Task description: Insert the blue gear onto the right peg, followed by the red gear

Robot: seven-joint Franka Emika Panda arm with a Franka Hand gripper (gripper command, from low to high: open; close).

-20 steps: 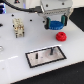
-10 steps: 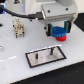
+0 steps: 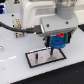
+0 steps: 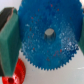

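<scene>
White and glossy, the tabletop (image 3: pixel 15 67) throws back pale reflections, and a dark band of background runs along the bottom of the exterior view. On it lies a flat rectangular base plate (image 3: pixel 37 58), white inside a thin black border, with thin dark pins standing on it; at this size I cannot tell the right peg from its neighbour.

Over the plate's end toward the exterior view's right hangs the gripper (image 3: pixel 58 41), a blocky white-and-grey housing with smooth, rounded edges and a black cable looping away toward the exterior view's left. Its fingers pinch the blue gear (image 3: pixel 58 42), a bright-blue disc held above the plate, not resting on it. A thin dark rod-like shape runs from below the gear to the plate; what it is stays unclear.

From the wrist view the blue gear (image 4: pixel 47 36) fills most of the picture: round, flat, with fine saw-like teeth along its rim, a slightly speckled face and a small hole through the centre. One dark-green, matte finger pad (image 4: pixel 9 37) presses against its edge. Beside that pad, lower down, a slice of the red gear (image 4: pixel 14 74) shows, glossy and bright red, lying on the white surface.
</scene>
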